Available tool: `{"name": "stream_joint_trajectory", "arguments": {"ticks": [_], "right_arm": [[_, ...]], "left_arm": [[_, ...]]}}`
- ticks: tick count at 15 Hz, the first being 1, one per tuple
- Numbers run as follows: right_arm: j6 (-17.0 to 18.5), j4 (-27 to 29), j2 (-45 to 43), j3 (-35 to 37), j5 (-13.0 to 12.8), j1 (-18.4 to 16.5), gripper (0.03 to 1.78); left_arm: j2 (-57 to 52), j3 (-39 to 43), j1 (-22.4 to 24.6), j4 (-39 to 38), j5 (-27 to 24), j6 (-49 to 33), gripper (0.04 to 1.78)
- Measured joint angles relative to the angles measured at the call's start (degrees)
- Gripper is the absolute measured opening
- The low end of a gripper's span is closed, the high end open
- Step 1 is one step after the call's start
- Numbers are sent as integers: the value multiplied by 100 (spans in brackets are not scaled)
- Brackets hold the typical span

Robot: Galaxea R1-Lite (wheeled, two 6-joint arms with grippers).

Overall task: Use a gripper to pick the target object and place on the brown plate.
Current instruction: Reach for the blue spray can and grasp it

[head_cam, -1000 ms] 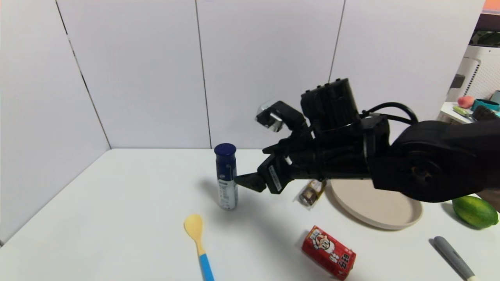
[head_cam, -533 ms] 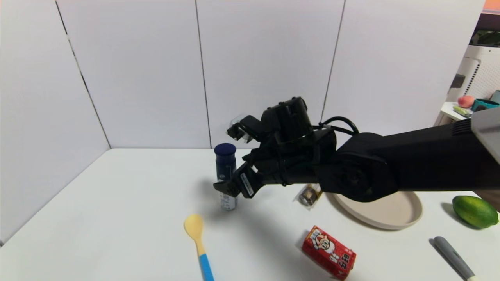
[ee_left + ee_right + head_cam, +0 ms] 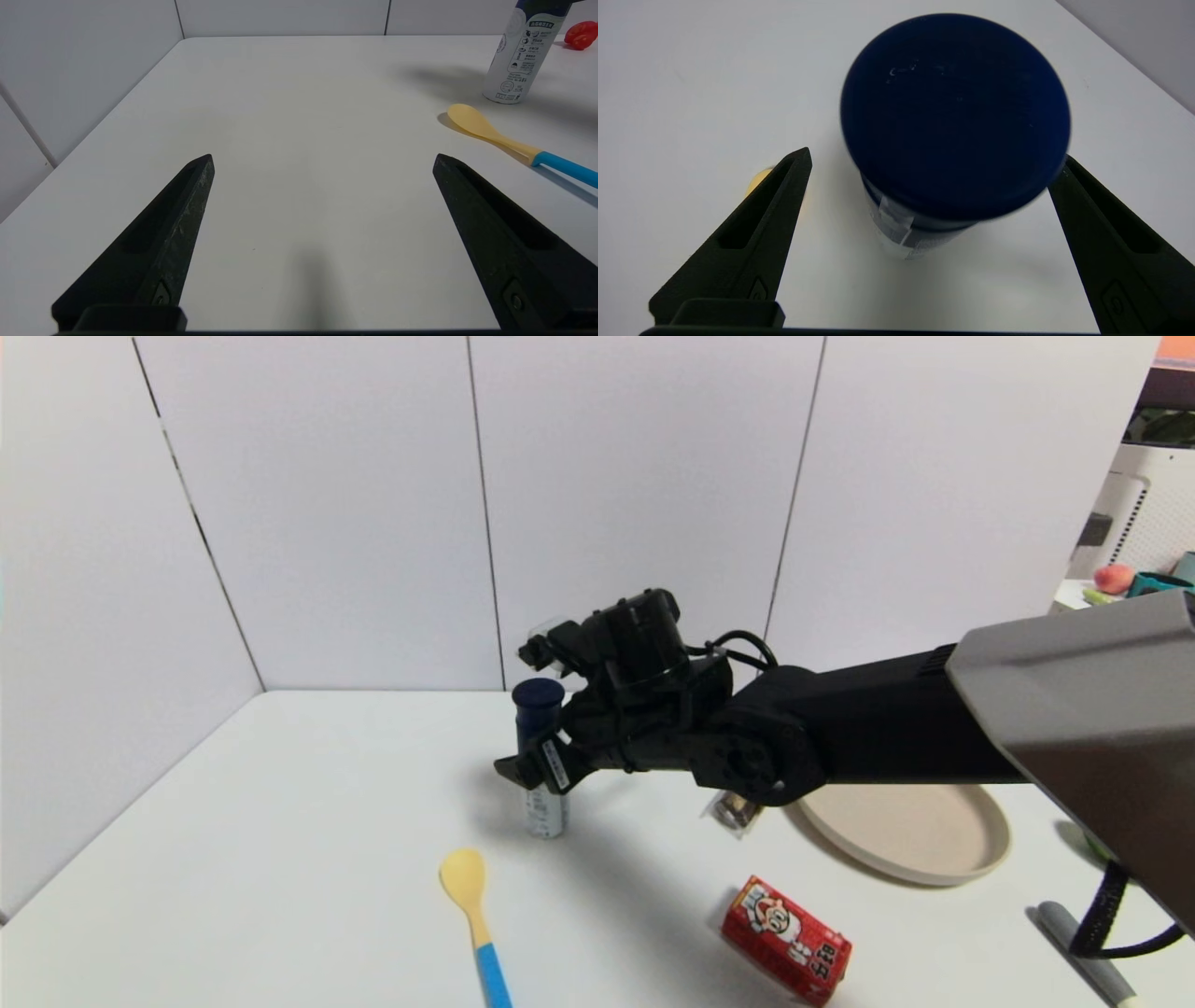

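Observation:
The target bottle [image 3: 545, 807] stands upright on the white table, with a navy cap and a white printed lower part. My right gripper [image 3: 530, 763] reaches from the right and is open, with its fingers on either side of the bottle's upper body. In the right wrist view the navy cap [image 3: 955, 112] fills the gap between the fingers of the right gripper [image 3: 934, 158], and the far finger looks very close to the cap. The brown plate [image 3: 920, 835] lies empty to the right, partly behind the arm. My left gripper [image 3: 322, 158] is open and empty over bare table, and the bottle [image 3: 516, 56] stands farther off.
A yellow spoon with a blue handle [image 3: 474, 910] lies in front of the bottle. A red drink carton [image 3: 786, 940] lies front right. A small wrapped jar [image 3: 736, 808] sits by the plate's left edge. A grey marker [image 3: 1088, 957] lies far right. White walls close the back and left.
My right arm has moved left and stretched out. Its open fingers went from beside the bottle to either side of it. The bottle has not moved.

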Motion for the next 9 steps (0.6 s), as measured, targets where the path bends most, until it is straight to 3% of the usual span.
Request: {"name": "stream_joint_trajectory", "arguments": {"ticks": [4, 9], "right_arm": [[238, 2, 311, -347, -2, -2, 169], [254, 2, 482, -521, -10, -38, 169]], "left_arm": [[0, 0, 0, 2, 2, 0, 169], [0, 0, 0, 2, 2, -2, 169]]}}
